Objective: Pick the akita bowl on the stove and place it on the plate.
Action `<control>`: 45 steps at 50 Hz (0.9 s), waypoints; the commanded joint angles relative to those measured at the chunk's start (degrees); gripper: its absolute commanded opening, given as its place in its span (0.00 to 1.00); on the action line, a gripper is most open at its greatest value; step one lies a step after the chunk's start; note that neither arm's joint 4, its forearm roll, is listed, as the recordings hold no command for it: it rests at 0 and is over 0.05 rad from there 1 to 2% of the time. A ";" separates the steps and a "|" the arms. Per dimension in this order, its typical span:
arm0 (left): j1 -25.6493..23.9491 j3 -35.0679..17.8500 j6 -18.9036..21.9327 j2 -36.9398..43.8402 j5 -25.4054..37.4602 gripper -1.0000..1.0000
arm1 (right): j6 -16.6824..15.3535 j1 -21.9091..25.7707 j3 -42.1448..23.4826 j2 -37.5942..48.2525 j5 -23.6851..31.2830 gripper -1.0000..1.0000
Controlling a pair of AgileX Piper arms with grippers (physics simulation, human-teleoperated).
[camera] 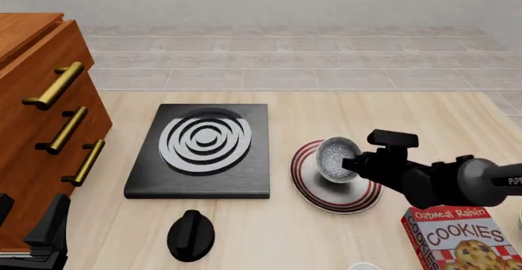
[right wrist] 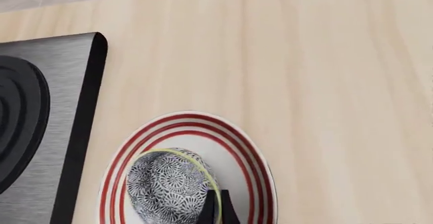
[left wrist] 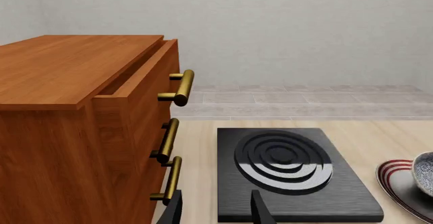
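Observation:
The akita bowl (camera: 333, 158) sits over the middle of the red-striped plate (camera: 319, 199), to the right of the stove (camera: 204, 160). My right gripper (camera: 351, 164) reaches in from the right and is shut on the bowl's right rim. In the right wrist view, the fingers (right wrist: 218, 209) pinch the rim of the speckled bowl (right wrist: 169, 188) above the plate (right wrist: 252, 158), with the stove (right wrist: 40, 133) alongside. The stove's ringed top is bare. My left gripper (camera: 29, 216) stands open at the near left, away from everything. Its view shows the stove (left wrist: 291, 173), the plate's edge (left wrist: 394, 176) and the bowl (left wrist: 425, 171).
A wooden drawer cabinet (camera: 41, 129) with brass handles stands at the left, its top drawer slightly open (left wrist: 135, 82). A black knob-like object (camera: 190, 235) lies in front of the stove. A cookies box (camera: 456, 239) sits at the near right.

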 commanded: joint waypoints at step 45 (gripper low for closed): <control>0.00 0.00 0.00 0.00 0.00 1.00 | -0.55 -0.44 -0.52 0.18 0.54 1.00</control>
